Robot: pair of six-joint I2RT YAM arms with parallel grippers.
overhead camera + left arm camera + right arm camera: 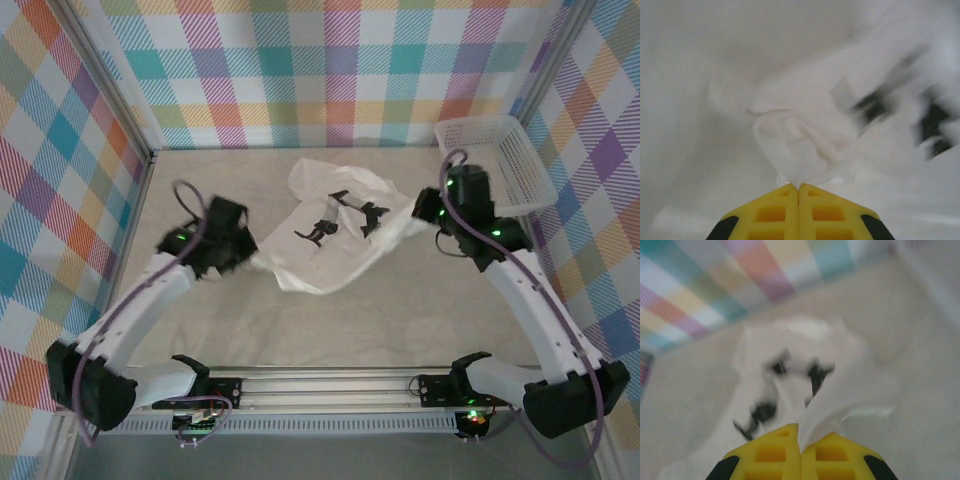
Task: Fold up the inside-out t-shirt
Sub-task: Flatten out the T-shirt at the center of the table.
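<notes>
nearest, the left gripper (799,188) is clamped on a pinch of the inside-out t-shirt (330,240), and the right gripper (800,432) grips its opposite edge. the shirt hangs bunched between them. no fold looks made yet, so spreading and all folding seem left. beyond stands a white basket (495,160).
</notes>
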